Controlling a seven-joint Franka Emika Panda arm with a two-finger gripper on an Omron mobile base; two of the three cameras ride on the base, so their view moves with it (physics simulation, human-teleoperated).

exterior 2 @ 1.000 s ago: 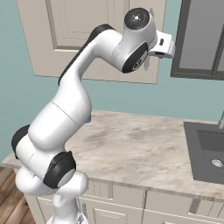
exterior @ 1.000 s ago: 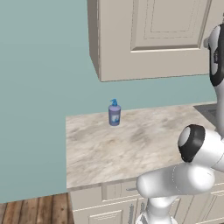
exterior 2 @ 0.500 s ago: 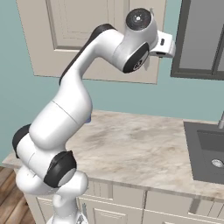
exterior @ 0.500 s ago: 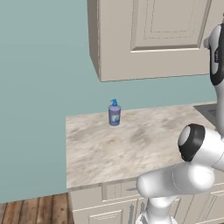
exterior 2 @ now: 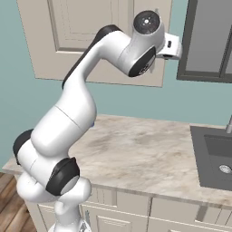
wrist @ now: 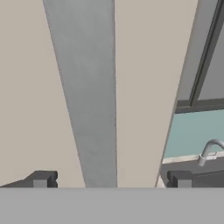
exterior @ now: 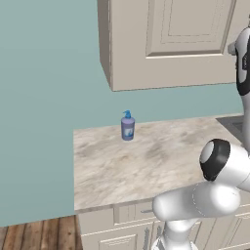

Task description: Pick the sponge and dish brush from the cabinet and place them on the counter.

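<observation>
Beige cabinet (exterior: 185,44) is closed and rigid: with your gripper (wrist: 111,179) spread wide astride its grey bar handle (wrist: 87,96), grasp that smooth bar mid-length.

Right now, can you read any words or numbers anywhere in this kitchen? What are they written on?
Soap bottle on the counter: it has a pale label, but it is too small and blurred to read.
Cabinet: no words or numbers on its door.
Grey handle in front of the claw: plain, nothing written.
So there is no text I can read.
</observation>
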